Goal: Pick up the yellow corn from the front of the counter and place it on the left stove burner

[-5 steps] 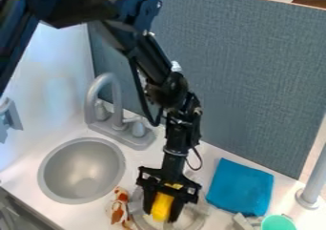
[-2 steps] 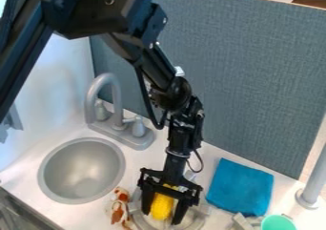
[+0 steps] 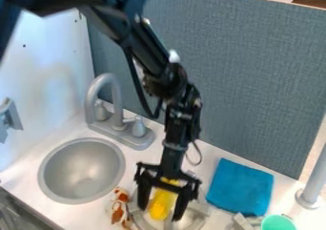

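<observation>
The black gripper [image 3: 159,214] hangs at the bottom centre over a greyish round stove burner. It is open, with one finger on each side of a yellow object [image 3: 162,206] shaped like an ear of corn. A gap shows between the left finger and the yellow object; on the right the finger stands close beside it, and I cannot tell whether they touch. The gripper's crossbar hides part of the yellow object's upper end. The burner is partly hidden behind the fingers.
An orange-and-white toy [image 3: 118,208] lies left of the burner, near the round grey sink [image 3: 81,171] and faucet [image 3: 113,100]. To the right are a blue cloth [image 3: 240,186], a green cup [image 3: 278,222] and a grey post [image 3: 313,186]. A grey-blue partition [image 3: 255,81] stands behind.
The gripper's fingers have spread apart from around the yellow object. The gripper has shifted slightly up and left since the middle frame, and the upper arm has swung a little.
</observation>
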Action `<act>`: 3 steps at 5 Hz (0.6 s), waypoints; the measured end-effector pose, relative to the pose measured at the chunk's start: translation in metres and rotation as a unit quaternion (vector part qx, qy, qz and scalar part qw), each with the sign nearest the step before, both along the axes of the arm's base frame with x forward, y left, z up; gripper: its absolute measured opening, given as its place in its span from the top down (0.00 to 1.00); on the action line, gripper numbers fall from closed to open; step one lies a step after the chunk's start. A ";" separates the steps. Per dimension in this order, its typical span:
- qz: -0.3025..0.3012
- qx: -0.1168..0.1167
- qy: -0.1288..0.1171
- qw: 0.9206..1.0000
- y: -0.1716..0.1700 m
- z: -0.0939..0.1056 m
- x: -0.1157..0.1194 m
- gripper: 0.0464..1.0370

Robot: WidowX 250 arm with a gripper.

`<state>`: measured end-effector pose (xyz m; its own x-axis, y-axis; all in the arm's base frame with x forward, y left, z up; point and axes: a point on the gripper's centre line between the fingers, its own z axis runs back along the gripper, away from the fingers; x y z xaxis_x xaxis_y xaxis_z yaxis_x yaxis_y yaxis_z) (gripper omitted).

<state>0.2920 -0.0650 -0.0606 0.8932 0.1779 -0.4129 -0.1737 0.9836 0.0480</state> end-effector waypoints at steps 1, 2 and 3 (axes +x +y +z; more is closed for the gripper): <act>-0.027 -0.025 -0.025 0.999 -0.019 0.025 -0.007 0.04; -0.076 -0.044 -0.062 0.994 -0.056 0.051 -0.019 0.04; -0.125 -0.070 -0.075 0.987 -0.086 0.054 -0.024 0.04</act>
<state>0.2683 -0.1511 -0.0064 0.9549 -0.1043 -0.2779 0.0796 0.9919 -0.0988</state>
